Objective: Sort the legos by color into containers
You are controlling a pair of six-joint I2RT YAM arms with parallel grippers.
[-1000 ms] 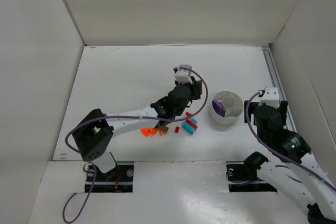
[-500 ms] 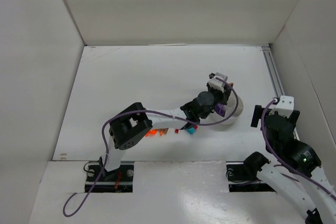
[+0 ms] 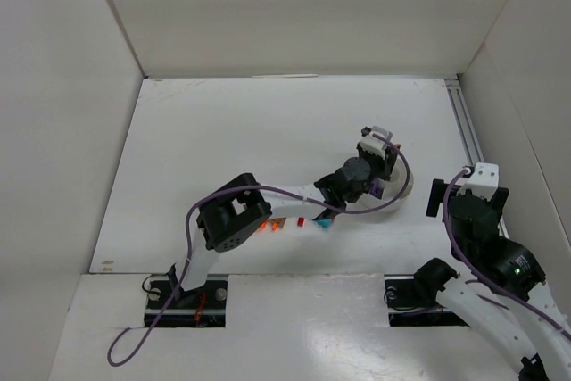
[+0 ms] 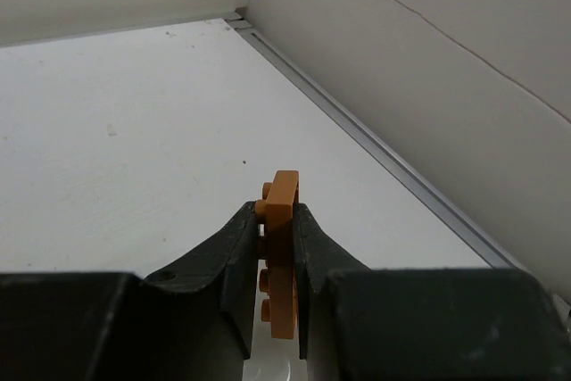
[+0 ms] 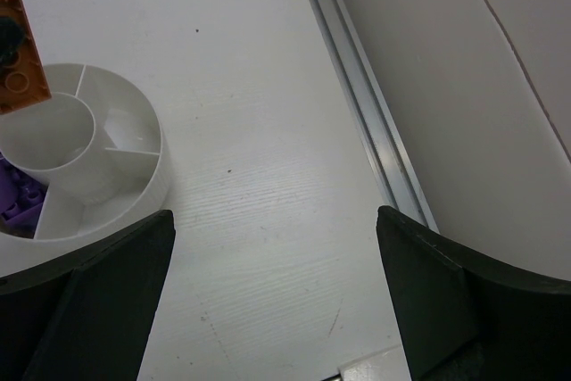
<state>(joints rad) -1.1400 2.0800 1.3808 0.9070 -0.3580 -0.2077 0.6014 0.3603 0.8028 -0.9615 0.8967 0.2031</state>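
My left gripper [image 3: 382,151] is shut on a brown lego [image 4: 284,247] and holds it over the white divided bowl [image 3: 403,194]. In the right wrist view the brown lego [image 5: 18,51] hangs over the bowl's [image 5: 143,180] far left side. Purple legos [image 5: 13,202] lie in one wedge; the other wedges in view and the centre cup look empty. Orange [image 3: 268,227], red [image 3: 301,220] and teal [image 3: 324,220] legos lie on the table under the left arm. My right gripper [image 3: 466,192] is open and empty, just right of the bowl.
A metal rail [image 5: 357,95] runs along the table's right side at the foot of the right wall [image 4: 428,69]. White walls close in the back and both sides. The left arm stretches across the table's front middle.
My left arm has swung right from the lego pile to above the bowl, carrying the brown lego. My right gripper has drawn back a little to the right.
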